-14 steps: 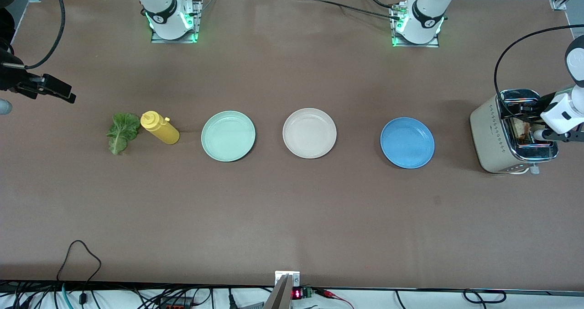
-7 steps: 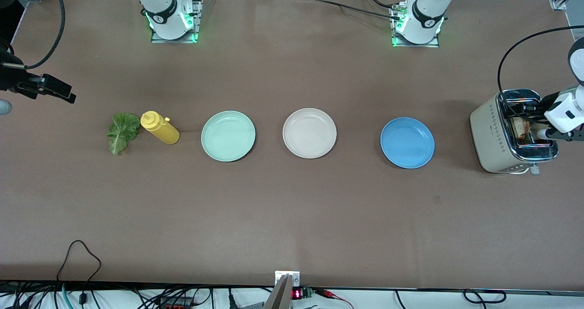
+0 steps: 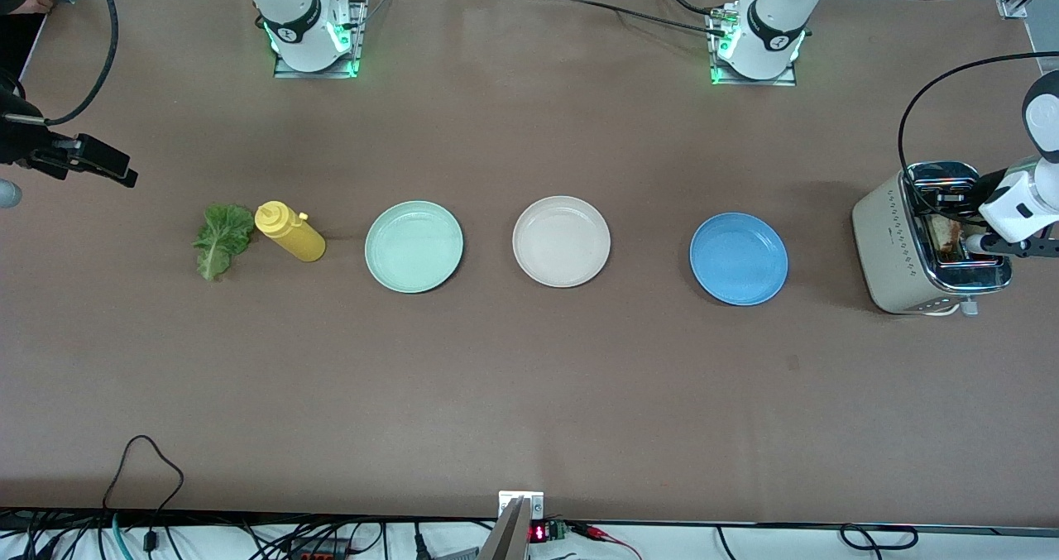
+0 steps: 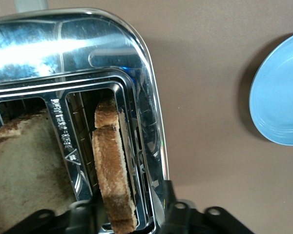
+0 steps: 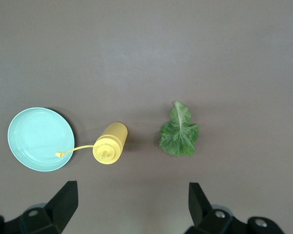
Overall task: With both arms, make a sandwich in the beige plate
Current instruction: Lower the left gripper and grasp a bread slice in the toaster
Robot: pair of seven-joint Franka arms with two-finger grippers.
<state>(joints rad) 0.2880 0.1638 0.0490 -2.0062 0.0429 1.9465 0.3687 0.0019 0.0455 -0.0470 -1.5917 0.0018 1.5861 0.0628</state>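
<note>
**A:** From the high camera across the table, what do you make out?

**B:** Three plates in a row. The beige plate sits in the middle with nothing on it, the mint green plate toward the right arm's end, the blue plate toward the left arm's end. Next to the green one lies a yellow squeeze bottle on its side, and just beside that the lettuce leaf. The toaster stands at the left arm's end, and the left gripper is down over its slots — a bit of bread slice shows there.

**A:** And the right gripper?

**B:** The right gripper waits over the table's edge at its own end, not touching anything.

**A:** What does the left wrist camera give you?

**B:** The toaster's chrome top, close up. One toasted bread slice stands upright in its slot, and a second slice leans in the neighbouring slot. The left gripper's fingers sit on either side of the upright slice's end, with the far finger clearly off the crust — whether they pinch it, I can't tell. The blue plate's rim shows off to one side.

**A:** And the right wrist camera?

**B:** It looks straight down on the lettuce leaf, the yellow squeeze bottle and the mint green plate. The right gripper's fingers are spread wide, with nothing between them.
</note>
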